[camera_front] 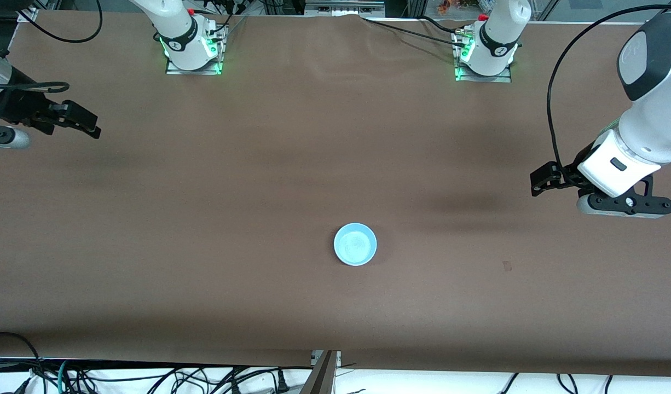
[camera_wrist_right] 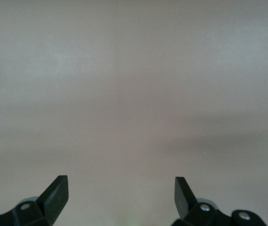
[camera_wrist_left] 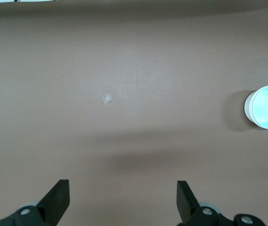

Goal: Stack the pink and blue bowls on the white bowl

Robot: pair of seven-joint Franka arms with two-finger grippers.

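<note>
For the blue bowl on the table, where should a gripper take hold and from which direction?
Grip the rim of the blue bowl, coming straight down with one finger inside and one outside the wall. It sits upright, mouth up, and looks wider than a gripper's open fingers, so a rim pinch seems safer than spanning it. Both the left gripper and right gripper are open and off to the table's ends.

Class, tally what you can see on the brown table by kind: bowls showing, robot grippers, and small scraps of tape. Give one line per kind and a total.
Bowls showing: 1, a round light blue plastic bowl; white rim below it, maybe a stack.
Grippers: 2, left gripper and right gripper, both open.
Tape scraps: 1, small clear tape scrap.
Total: 4
</note>
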